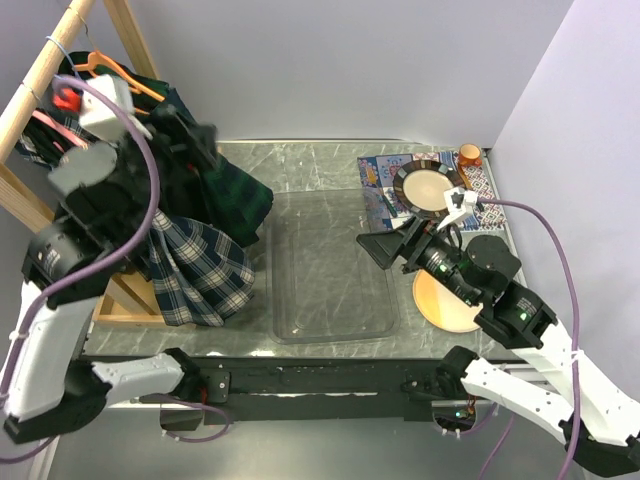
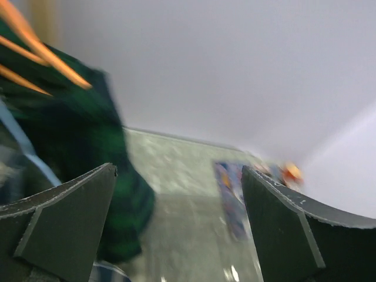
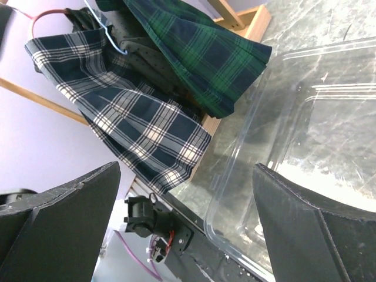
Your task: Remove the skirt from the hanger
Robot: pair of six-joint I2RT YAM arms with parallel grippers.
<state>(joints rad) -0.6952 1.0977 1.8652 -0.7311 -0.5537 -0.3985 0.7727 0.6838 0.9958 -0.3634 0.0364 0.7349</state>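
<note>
Several garments hang on a wooden rack [image 1: 38,75] at the left. A dark green plaid skirt [image 1: 235,195] [image 2: 64,135] [image 3: 200,59] hangs on an orange hanger [image 1: 120,72] [image 2: 41,50]. In front of it hangs a navy and white plaid skirt [image 1: 200,275] [image 3: 135,117], and a blue hanger [image 3: 108,35] shows above that one. My left gripper [image 1: 195,138] [image 2: 179,194] is raised beside the green skirt's top. It is open with nothing between its fingers. My right gripper [image 1: 385,248] [image 3: 185,194] is open and empty over the right side of the bin, facing the skirts.
A clear plastic bin [image 1: 275,270] [image 3: 235,176] lies in the middle of the table. At the back right a plate [image 1: 432,190] rests on a patterned mat [image 1: 378,185], with an orange cup [image 1: 468,155] behind it. An orange disc [image 1: 445,302] lies under the right arm.
</note>
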